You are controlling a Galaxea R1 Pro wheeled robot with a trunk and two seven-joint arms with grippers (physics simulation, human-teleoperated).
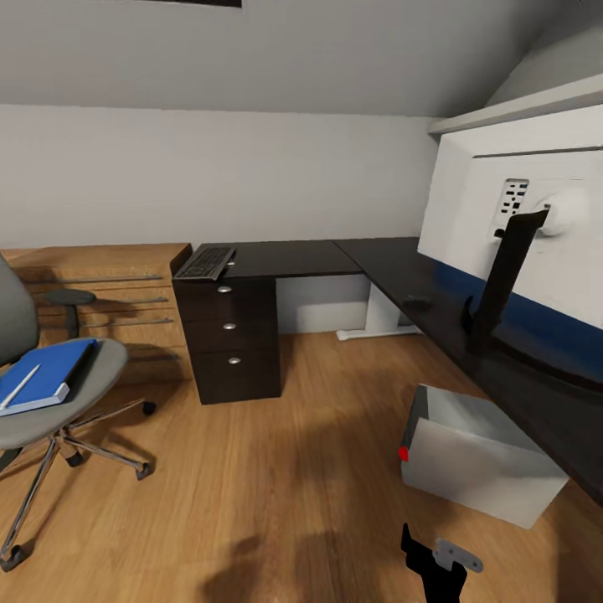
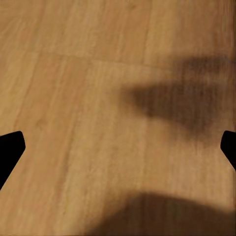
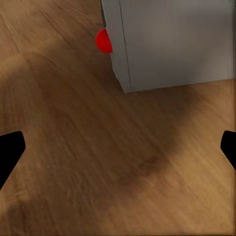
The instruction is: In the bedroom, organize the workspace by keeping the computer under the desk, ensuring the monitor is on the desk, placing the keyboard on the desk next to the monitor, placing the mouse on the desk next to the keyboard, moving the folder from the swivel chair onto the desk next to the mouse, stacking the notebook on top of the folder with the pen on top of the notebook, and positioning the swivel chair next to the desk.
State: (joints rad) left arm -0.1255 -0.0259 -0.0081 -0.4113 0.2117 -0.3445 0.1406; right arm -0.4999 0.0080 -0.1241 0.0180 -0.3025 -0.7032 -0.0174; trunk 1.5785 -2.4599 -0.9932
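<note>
The black desk (image 1: 335, 255) bends in an L shape along the far wall and the right side. The big monitor (image 1: 536, 218) stands on its surface at the right, with its white back facing us. The keyboard (image 1: 205, 263) lies at the far left end of the surface, above the dark drawers (image 1: 230, 335). A small dark mouse (image 1: 416, 299) sits on the surface near the monitor stand.

The grey computer (image 1: 477, 456) box lies on the wood floor (image 1: 276, 469) beside the desk, partly under its edge.

The swivel chair (image 1: 50, 394) is at the left. The blue folder (image 1: 46, 373) lies on its seat, and the white pen (image 1: 21, 387) lies on top.

The left gripper (image 2: 118, 147) hangs over bare floor with its fingers (image 2: 10, 150) wide apart. The right gripper (image 3: 118, 147) is spread wide too, near the computer.
</note>
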